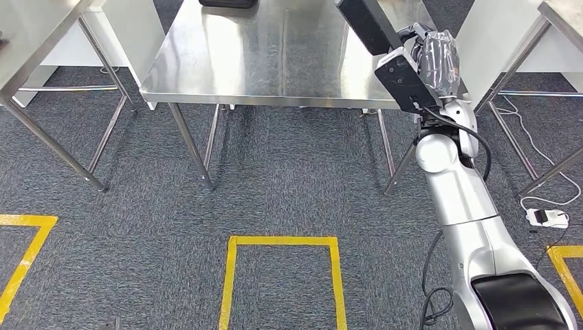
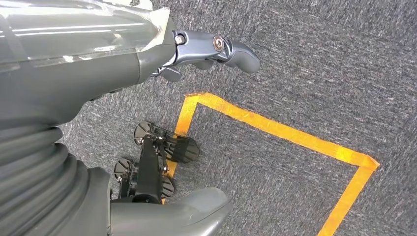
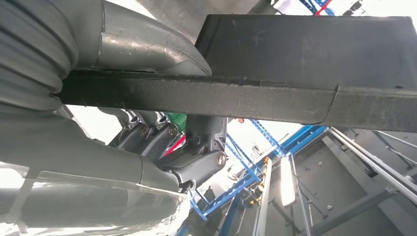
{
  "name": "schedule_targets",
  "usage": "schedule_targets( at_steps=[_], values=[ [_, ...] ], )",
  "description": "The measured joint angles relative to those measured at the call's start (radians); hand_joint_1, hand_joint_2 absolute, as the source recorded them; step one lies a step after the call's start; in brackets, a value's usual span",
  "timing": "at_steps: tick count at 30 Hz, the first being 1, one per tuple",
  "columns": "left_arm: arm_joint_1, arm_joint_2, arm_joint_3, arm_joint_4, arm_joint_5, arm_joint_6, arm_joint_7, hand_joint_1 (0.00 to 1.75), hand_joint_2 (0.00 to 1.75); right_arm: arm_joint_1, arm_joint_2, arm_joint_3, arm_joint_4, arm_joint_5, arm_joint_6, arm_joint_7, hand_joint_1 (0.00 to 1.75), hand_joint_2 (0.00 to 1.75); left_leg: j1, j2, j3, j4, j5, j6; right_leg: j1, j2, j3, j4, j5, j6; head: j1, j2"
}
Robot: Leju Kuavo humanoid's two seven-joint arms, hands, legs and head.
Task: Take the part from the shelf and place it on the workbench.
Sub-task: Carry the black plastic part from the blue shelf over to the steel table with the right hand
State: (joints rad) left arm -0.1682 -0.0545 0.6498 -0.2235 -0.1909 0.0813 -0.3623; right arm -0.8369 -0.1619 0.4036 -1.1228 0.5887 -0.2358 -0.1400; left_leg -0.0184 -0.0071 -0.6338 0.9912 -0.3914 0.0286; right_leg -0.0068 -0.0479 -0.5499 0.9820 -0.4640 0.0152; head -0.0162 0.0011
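My right hand [image 1: 430,51] is raised over the right end of the steel workbench [image 1: 227,69] and grips a flat black part [image 1: 368,24] that slants up and to the left above the bench top. In the right wrist view the black part [image 3: 275,98] lies across the hand [image 3: 162,142], thumb on one face and darker fingers on the other. My left hand [image 2: 206,54] hangs above the grey carpet with its fingers apart and nothing in it.
Another dark object [image 1: 227,3] lies at the workbench's far edge. Steel tables stand at the left [image 1: 27,34] and right [image 1: 560,14]. Yellow tape squares [image 1: 282,275] mark the carpet. A white cable and power strip [image 1: 546,218] lie at the right.
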Motion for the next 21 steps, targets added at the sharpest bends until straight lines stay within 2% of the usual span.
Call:
schedule_targets(
  at_steps=[15, 18, 20, 21],
  values=[
    [-0.002, 0.004, -0.046, 0.000, -0.065, -0.018, -0.017, 0.00, 1.75, 0.000, -0.032, 0.000, 0.011, -0.030, -0.009, -0.016, 1.75, 1.75, 0.003, 0.003, 0.000, 0.000, 0.001, 0.003, -0.003, 0.001, -0.003, 0.000, 0.002, 0.003, -0.001, 0.000],
    [-0.003, 0.008, -0.058, 0.000, -0.077, -0.016, -0.019, 0.00, 1.75, -0.001, -0.038, 0.000, 0.015, -0.045, -0.010, -0.023, 1.75, 1.75, 0.001, 0.002, -0.004, 0.003, -0.004, 0.014, -0.011, 0.000, 0.001, -0.006, 0.003, 0.011, -0.001, 0.000],
    [-0.004, 0.010, -0.064, 0.000, -0.082, -0.015, -0.021, 0.00, 1.75, -0.006, -0.040, 0.000, 0.017, -0.052, -0.012, -0.027, 1.75, 1.75, 0.007, 0.001, 0.008, -0.012, -0.002, 0.026, -0.008, 0.001, 0.000, -0.004, -0.001, 0.019, -0.001, 0.000],
    [-0.004, 0.011, -0.066, 0.000, -0.083, -0.015, -0.022, 0.00, 1.75, -0.010, -0.042, 0.001, 0.018, -0.055, -0.012, -0.029, 1.75, 1.75, 0.012, 0.001, 0.017, -0.023, 0.002, 0.031, -0.007, 0.007, -0.008, 0.015, -0.011, 0.018, -0.001, 0.000]
  ],
)
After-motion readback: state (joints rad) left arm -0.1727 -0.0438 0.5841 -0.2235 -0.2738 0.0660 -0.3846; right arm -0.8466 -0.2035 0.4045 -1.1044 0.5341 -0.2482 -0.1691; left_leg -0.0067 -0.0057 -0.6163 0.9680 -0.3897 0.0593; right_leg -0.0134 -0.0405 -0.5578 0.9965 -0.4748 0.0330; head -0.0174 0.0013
